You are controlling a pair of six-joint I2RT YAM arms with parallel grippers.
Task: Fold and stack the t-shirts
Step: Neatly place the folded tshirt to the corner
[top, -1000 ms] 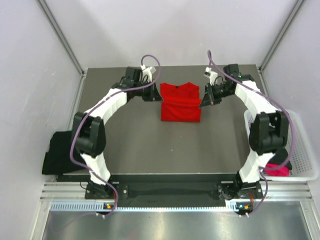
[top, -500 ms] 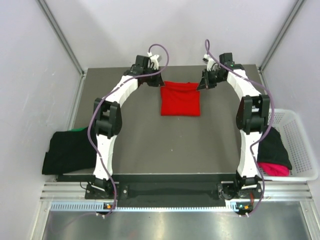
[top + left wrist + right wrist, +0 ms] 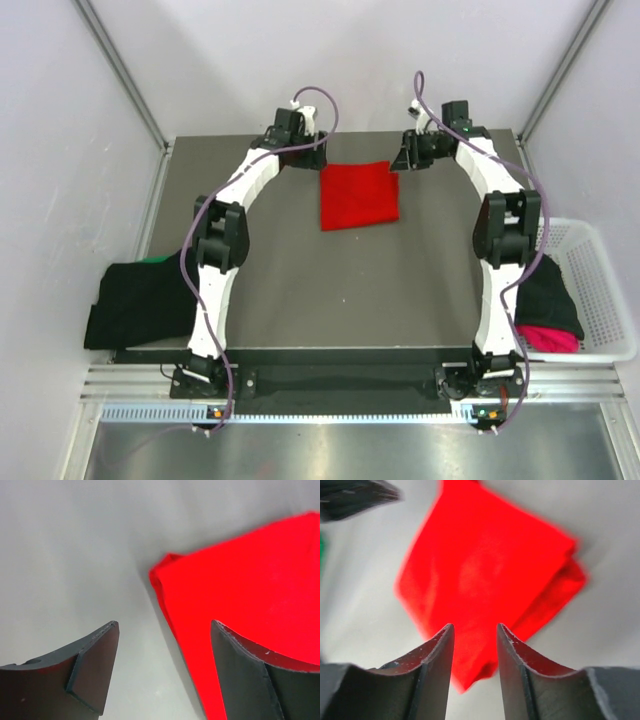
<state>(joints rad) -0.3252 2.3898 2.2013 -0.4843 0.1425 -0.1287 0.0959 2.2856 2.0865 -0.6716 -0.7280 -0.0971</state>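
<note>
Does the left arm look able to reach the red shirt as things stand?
Probably yes: the left gripper hangs open right beside a corner of the red shirt, and nothing lies between them.

Two slim arms show white shells between bulky black joint housings, the left arm (image 3: 250, 180) at frame left and the right arm (image 3: 490, 175) at frame right. A purple cable (image 3: 417, 95) trails along each. The wrist views show matte black, wedge-shaped fingers (image 3: 92, 665) with bevelled, lightly scuffed edges.
</note>
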